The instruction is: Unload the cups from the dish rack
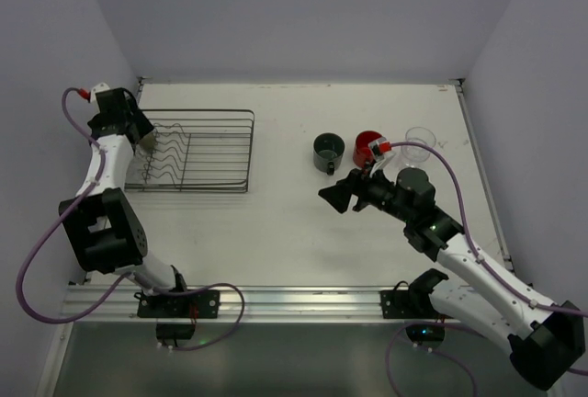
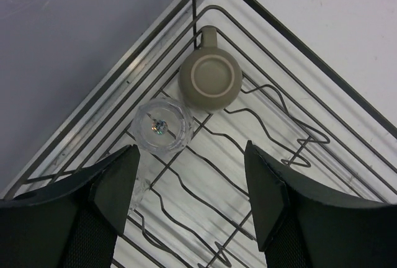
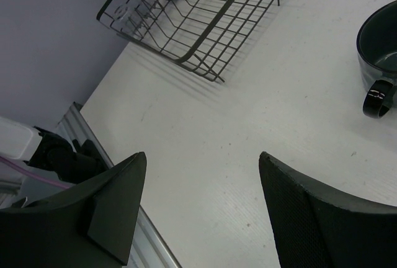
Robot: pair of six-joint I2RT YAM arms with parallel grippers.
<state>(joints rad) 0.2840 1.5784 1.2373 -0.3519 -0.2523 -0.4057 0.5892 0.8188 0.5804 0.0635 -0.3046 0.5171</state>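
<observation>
The dish rack [image 1: 213, 112] stands at the table's back left. My left gripper [image 1: 140, 138] hangs over its left end. In the left wrist view its jaws [image 2: 192, 187] are open with only rack wires [image 2: 280, 18] between them. A small olive-grey cup [image 2: 211, 80] sits upside down in the rack corner. A clear tumbler [image 2: 162, 125] stands upturned beside it, close to my left fingertip [image 2: 118, 178]. On the table to the right stand a dark grey-green mug [image 1: 328, 149], a red mug [image 1: 367, 142] and a clear glass [image 1: 419, 140]. My right gripper [image 1: 335, 197] is open and empty over bare table [image 3: 201, 181].
The left wall runs close along the rack's end. An aluminium rail [image 1: 276, 300] lines the near table edge. In the right wrist view the rack [image 3: 205, 32] lies at the top and the dark mug [image 3: 378, 51] at the right edge.
</observation>
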